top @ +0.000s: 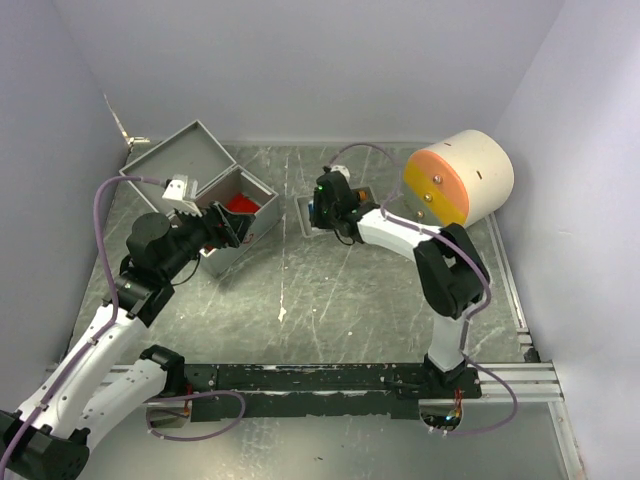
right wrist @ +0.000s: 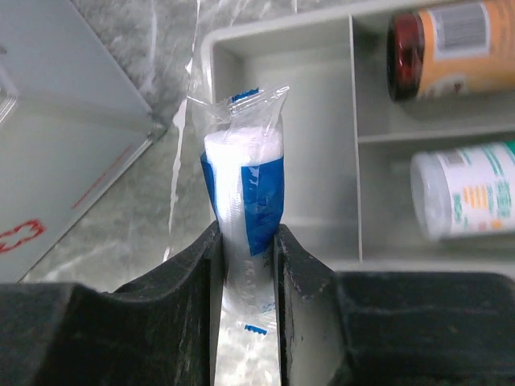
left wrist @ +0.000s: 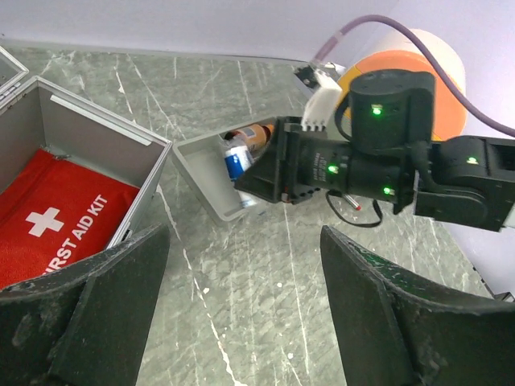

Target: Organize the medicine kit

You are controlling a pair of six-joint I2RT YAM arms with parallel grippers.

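The medicine kit point(top: 185, 155) stands open at the back left, lid tipped back, with a red first aid pouch point(top: 240, 203) inside. My left gripper point(top: 228, 230) hovers just in front of the kit. In its wrist view the gripper point(left wrist: 245, 305) is open over bare table, the kit's wall point(left wrist: 88, 149) and pouch point(left wrist: 60, 217) to its left. My right gripper point(right wrist: 245, 257) is shut on a white-and-blue bandage roll point(right wrist: 241, 185) in clear wrap. It holds the roll over an empty compartment of the grey divided tray point(right wrist: 322, 104).
The tray point(top: 306, 215) lies at centre back. It holds a brown bottle with an orange label point(right wrist: 451, 44) and a white bottle with green print point(right wrist: 467, 189). A large cream cylinder with an orange face point(top: 460, 178) stands at the back right. Walls enclose the table.
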